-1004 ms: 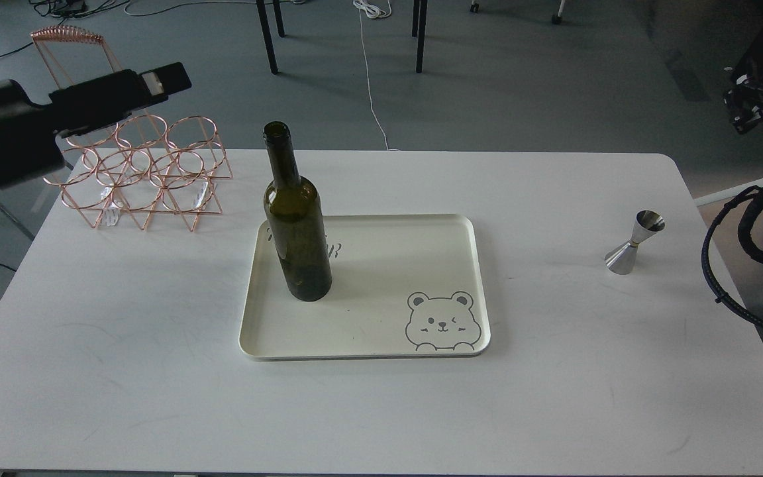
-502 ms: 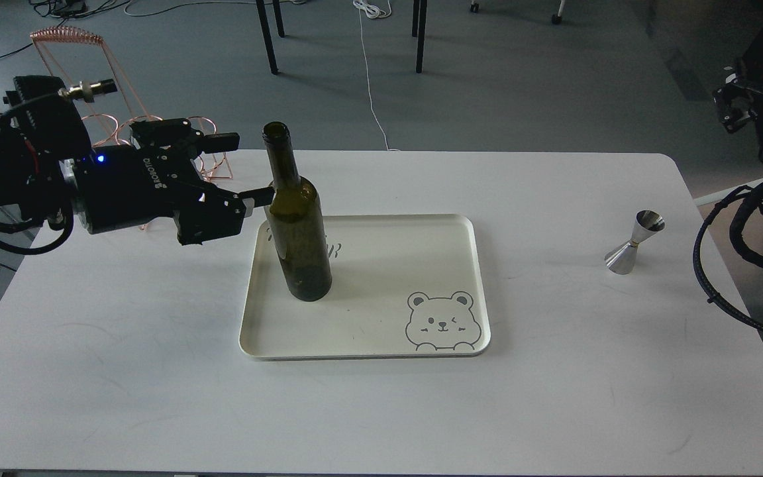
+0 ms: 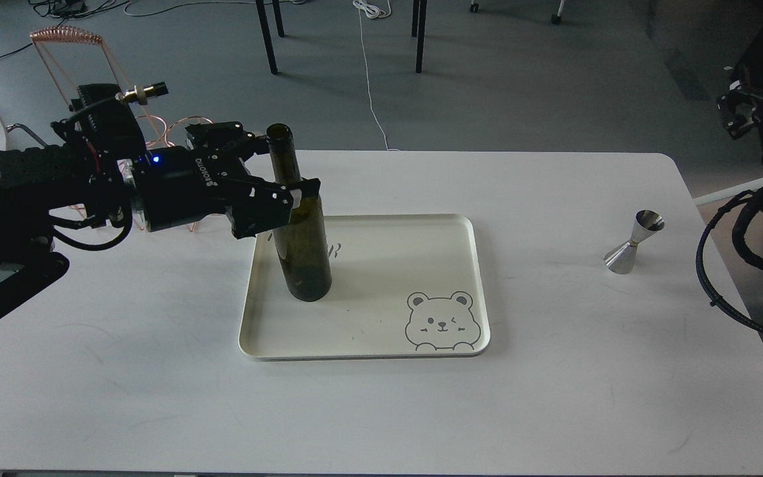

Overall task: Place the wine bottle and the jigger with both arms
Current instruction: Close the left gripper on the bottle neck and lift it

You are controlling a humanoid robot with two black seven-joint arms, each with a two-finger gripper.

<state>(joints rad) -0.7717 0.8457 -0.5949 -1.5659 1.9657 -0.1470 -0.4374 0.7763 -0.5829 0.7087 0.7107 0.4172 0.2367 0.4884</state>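
The dark olive-green wine bottle [image 3: 299,232] stands upright on the left part of a cream tray [image 3: 421,232]. My left gripper [image 3: 282,169] reaches in from the left at the bottle's shoulder. Its jaws are open and straddle the bottle: one finger [image 3: 303,189] crosses in front of the glass, the other lies behind the neck. The silver jigger [image 3: 634,242] stands alone on the white table [image 3: 554,371] at the right. My right arm's dark end [image 3: 742,109] hangs at the far right edge, above and right of the jigger; its fingers cannot be told apart.
The tray carries a bear drawing [image 3: 440,321] at its front right corner. A copper wire bottle rack [image 3: 176,132] stands at the table's back left, mostly hidden behind my left arm. Black cables [image 3: 719,265] loop beside the table's right edge.
My left arm has swung in from the back left towards the bottle, and its open fingers now sit on both sides of the bottle's shoulder. Bottle and jigger have not moved.
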